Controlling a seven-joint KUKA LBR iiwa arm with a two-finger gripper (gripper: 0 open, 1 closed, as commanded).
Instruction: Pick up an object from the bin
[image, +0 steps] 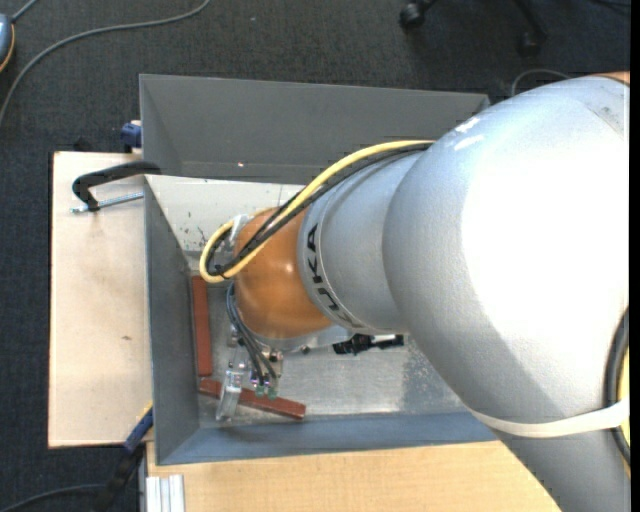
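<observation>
One tool (238, 388) over reddish-brown bar (285, 407).

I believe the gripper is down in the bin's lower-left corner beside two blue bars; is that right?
Not quite: the camera view shows those two bars reddish-brown, not blue. The gripper is in the bin's lower-left corner beside them.

arm (480, 270) stretched leftward, orange-covered wrist (275, 285) bent, claw (238, 390) pointing down.

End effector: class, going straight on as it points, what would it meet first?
Probably the reddish-brown flat strip by the front wall of the bin, directly under the end effector; depth is unclear.
</observation>
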